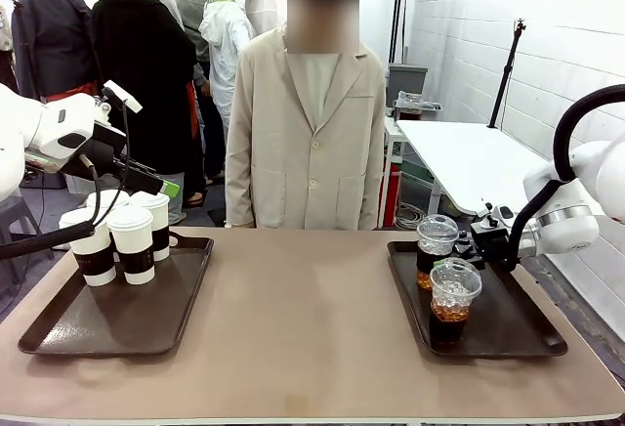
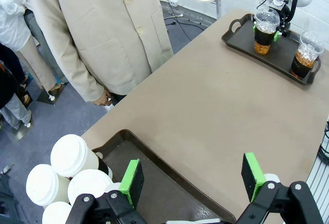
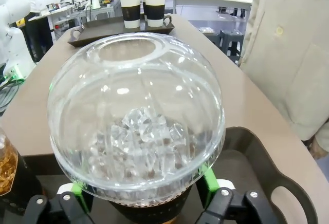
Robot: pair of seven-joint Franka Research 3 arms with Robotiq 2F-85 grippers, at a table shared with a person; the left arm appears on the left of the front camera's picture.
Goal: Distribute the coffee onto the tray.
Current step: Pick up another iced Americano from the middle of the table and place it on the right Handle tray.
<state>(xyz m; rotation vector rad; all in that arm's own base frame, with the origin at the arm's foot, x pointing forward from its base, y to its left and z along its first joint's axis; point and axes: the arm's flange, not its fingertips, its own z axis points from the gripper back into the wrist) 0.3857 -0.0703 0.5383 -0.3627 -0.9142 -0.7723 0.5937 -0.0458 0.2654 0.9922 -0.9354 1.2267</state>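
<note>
The right gripper [image 2: 267,29] sits low on the right tray [image 1: 547,333], jaws parted around an iced coffee cup [image 3: 136,126]. The left gripper [image 2: 193,180] hovers agape above the left tray's [image 2: 154,154] edge, paper cups [image 2: 69,175] beside it, bare table [image 2: 216,100] ahead

The front view faces across the bench [image 1: 312,328] toward the person [image 1: 311,123]. The left wrist view looks down from above the left tray [image 2: 154,167] toward the far right tray [image 2: 241,41]. The right wrist view sits tight behind a dome-lidded iced coffee [image 3: 136,116], facing the left tray.
</note>
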